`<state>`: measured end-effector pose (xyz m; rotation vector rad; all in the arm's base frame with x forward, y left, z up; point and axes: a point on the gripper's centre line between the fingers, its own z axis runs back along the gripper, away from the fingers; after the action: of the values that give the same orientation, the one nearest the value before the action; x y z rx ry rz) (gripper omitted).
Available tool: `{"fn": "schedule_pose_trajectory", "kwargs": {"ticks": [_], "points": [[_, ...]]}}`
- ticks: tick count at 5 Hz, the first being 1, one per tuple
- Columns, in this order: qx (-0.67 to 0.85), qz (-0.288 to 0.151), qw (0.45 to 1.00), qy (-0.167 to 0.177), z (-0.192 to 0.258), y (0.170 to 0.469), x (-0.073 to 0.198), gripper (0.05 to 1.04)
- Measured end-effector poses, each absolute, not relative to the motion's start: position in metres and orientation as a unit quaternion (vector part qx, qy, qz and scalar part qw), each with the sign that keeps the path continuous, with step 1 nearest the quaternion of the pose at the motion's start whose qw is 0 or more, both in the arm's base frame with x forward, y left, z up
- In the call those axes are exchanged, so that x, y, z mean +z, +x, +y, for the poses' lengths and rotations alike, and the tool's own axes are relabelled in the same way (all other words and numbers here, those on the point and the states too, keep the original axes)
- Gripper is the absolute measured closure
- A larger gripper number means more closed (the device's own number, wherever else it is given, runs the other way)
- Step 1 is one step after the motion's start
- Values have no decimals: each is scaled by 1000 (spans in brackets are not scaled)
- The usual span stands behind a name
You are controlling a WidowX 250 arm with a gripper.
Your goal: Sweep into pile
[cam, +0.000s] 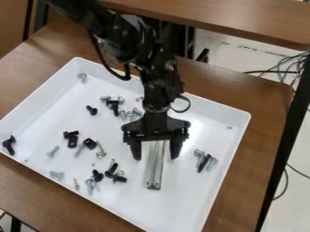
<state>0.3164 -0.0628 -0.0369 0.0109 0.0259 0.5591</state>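
The black gripper (156,155) hangs over the middle of the white tray (196,199). Its two fingers stand apart, open, with a silvery metal bar (155,170) between them and white tray showing on either side of it. The bar's far end is hidden under the gripper; its near end points toward the tray's front. Screws and bolts lie scattered: several at the left and front left, such as a black bolt (70,134) and a silver screw (53,151). More sit behind and left of the gripper, among them a black bolt (113,107). A small cluster (205,162) lies right of the bar.
Raised walls edge the tray, which rests on a brown wooden table (266,102). One black bolt (9,145) lies close to the left wall, and a screw (82,77) is near the back left corner. Another wooden tabletop (242,18) stands behind, with cables (290,63) on the floor.
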Motion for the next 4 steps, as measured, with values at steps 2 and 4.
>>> {"fn": "schedule_pose_trajectory", "kwargs": {"ticks": [2, 4], "points": [[268, 2, 963, 8, -63, 319, -39, 425], [226, -11, 973, 49, -65, 315, -39, 726]]}}
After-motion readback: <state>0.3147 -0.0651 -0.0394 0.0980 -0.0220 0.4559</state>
